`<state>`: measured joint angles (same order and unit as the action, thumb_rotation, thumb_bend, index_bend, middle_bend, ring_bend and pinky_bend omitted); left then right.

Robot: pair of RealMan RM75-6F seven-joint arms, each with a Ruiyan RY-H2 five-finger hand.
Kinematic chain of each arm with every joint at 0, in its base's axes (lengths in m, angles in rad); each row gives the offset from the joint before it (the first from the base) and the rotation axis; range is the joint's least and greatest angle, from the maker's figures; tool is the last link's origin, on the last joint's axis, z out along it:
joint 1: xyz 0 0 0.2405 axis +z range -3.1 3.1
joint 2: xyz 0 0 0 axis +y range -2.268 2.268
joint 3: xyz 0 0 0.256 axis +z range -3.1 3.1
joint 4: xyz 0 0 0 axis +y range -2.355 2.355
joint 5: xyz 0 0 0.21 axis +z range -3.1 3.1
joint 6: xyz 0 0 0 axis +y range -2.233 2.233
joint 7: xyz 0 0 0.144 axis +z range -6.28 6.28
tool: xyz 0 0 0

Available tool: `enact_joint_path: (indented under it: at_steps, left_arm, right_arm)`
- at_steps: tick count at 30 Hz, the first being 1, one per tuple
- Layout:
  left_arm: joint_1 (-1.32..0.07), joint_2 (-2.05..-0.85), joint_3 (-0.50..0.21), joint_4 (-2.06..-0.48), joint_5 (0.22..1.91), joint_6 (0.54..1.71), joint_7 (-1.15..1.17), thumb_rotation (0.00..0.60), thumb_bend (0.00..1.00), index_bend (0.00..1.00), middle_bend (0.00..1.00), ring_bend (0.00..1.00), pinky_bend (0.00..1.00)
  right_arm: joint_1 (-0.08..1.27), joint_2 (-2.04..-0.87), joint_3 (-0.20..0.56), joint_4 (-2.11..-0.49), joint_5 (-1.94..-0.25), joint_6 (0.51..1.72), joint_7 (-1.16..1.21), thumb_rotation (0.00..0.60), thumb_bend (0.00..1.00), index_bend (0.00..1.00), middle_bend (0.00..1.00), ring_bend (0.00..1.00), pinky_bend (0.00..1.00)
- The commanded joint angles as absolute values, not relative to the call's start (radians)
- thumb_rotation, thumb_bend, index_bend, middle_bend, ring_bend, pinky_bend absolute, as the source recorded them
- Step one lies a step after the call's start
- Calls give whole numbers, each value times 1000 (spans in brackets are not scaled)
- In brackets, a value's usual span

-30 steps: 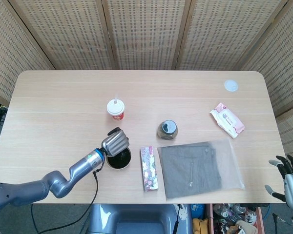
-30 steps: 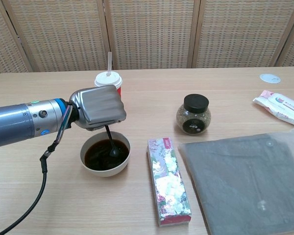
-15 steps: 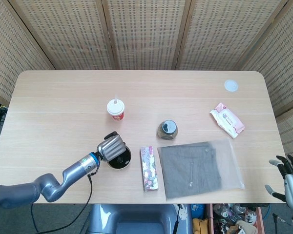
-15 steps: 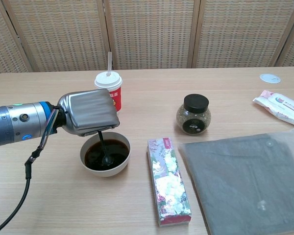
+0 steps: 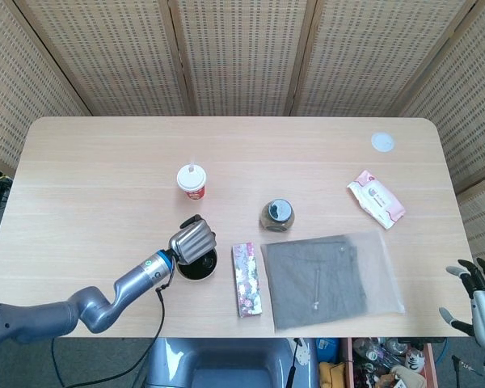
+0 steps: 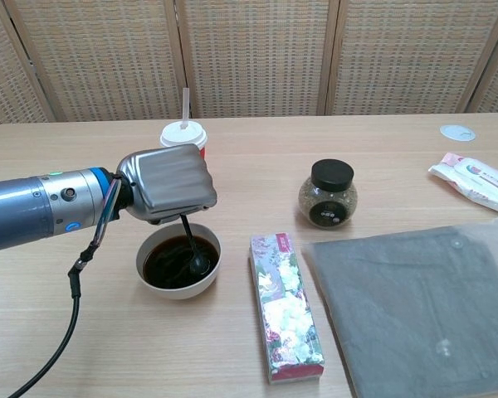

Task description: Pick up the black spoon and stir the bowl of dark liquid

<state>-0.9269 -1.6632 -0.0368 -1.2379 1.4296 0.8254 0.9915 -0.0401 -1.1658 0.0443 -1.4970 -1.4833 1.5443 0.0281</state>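
Observation:
A white bowl (image 6: 152, 282) of dark liquid (image 6: 170, 260) stands at the front left of the table, and the head view shows the bowl (image 5: 200, 273) too. My left hand (image 6: 169, 183) hovers right over it and grips the black spoon (image 6: 192, 247), whose tip dips into the liquid at the bowl's right side. From above, the left hand (image 5: 192, 240) covers only the back left part of the bowl. My right hand (image 5: 478, 295) hangs off the table's front right corner, fingers spread, holding nothing.
A red-and-white cup with a straw (image 6: 184, 141) stands just behind the bowl. A floral box (image 6: 285, 305) lies to its right, then a black-lidded jar (image 6: 328, 194) and a grey cloth in a clear bag (image 6: 427, 298). A wipes pack (image 6: 478, 181) lies far right.
My left hand has swung back to the right over the bowl, carrying the spoon tip from the bowl's middle to its right side. The right hand has not moved.

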Motion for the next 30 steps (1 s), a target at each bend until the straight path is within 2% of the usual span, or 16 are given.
enact_joint_path:
  at_steps: [1, 30]
  left_arm:
    - [-925, -1666, -36, -1226, 1421, 824, 993, 600, 429, 673, 850, 795, 785]
    - [-887, -1605, -18, -1298, 1377, 872, 1003, 600, 427, 673, 850, 795, 785]
  right_arm:
    - [-40, -1166, 44, -1497, -1483, 1544, 28, 600, 88, 303, 281, 110, 211]
    - [-37, -1168, 43, -1501, -1493, 1543, 27, 600, 88, 303, 287, 110, 211]
